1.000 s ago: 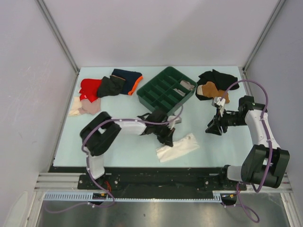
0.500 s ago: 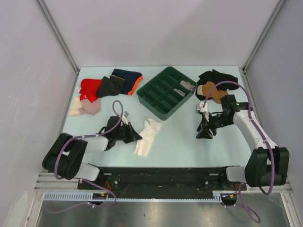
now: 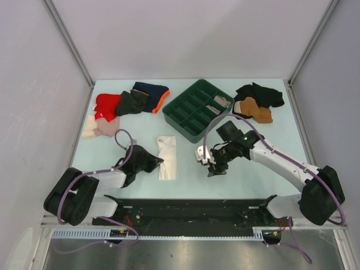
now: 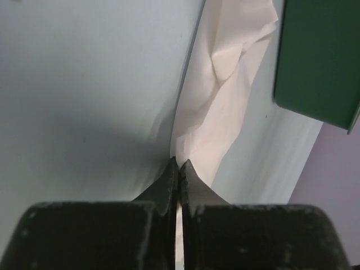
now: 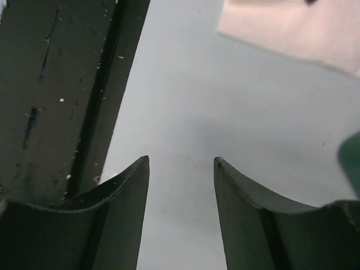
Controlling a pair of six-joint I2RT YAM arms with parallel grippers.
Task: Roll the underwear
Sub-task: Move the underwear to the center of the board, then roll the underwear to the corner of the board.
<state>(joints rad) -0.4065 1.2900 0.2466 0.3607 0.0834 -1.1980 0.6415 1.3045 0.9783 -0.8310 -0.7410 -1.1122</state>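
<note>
The left gripper point(image 4: 178, 169) is clenched on the near left edge of the small white cloth underwear point(image 3: 167, 157), lying flat just before the green plastic compartment tray point(image 3: 198, 110). The right gripper point(image 5: 181, 169), half-spread, hovers empty over bare pale surface point(image 3: 253, 174) right of the underwear.

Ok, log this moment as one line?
left claw: shut on underwear edge | right claw: open, empty, above table | underwear: flat, unrolled

White underwear point(image 3: 167, 157); dark green tray point(image 3: 197, 109); pale blue table point(image 3: 253, 169); black tools.
</note>
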